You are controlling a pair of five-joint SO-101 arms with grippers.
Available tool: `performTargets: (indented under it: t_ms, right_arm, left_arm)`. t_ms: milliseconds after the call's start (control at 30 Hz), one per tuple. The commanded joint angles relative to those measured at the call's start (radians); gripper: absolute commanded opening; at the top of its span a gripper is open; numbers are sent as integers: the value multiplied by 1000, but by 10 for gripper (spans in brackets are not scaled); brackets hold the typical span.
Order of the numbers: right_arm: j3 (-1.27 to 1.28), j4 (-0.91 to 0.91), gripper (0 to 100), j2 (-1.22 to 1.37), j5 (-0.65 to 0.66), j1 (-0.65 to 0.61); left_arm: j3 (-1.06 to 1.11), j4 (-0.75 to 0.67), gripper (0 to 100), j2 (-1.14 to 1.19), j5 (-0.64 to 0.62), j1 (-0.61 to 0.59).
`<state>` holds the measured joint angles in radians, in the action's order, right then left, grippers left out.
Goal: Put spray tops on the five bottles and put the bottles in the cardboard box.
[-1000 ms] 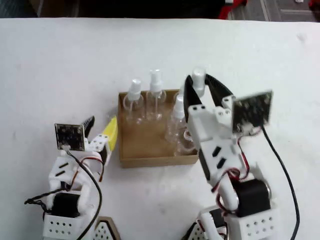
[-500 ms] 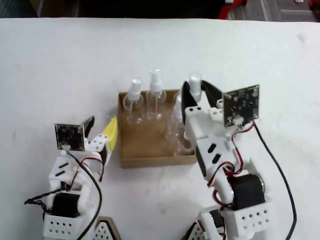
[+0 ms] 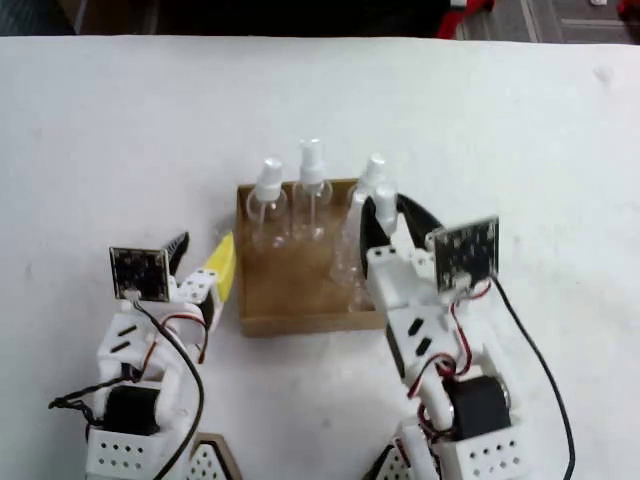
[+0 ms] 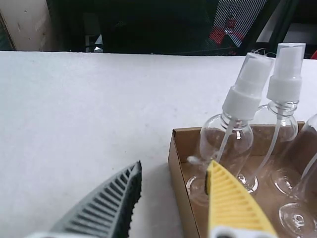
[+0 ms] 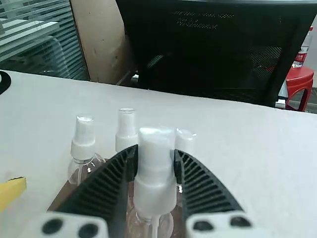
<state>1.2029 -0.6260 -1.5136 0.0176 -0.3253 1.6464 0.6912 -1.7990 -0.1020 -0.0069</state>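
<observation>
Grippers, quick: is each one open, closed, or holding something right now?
Left gripper: open, holding nothing.
Right gripper: closed on a bottle's spray top.

Legible text, numbers, signs: none.
Bottles [image 4: 225, 144]: clear, plain, no readable marking.
Cardboard box [image 3: 300, 322]: plain brown walls, no readable print.
Label on distant bottle [image 5: 300, 53], standing on red stool [image 5: 296, 82] in room behind table: too small to read.
</observation>
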Motion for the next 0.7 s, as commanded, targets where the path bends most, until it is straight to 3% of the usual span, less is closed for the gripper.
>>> performTargets:
  t_ms: [0, 167, 667]
  right_arm:
    - [81, 18, 15, -142, 15, -4]
    - [241, 15, 15, -294, 14, -2]
    - [319, 15, 18, -289, 17, -2]
  left_arm:
    - [-8, -29, 207, -8, 12, 12]
    - [-8, -29, 207, -8, 12, 12]
    - [-8, -31, 207, -8, 12, 12]
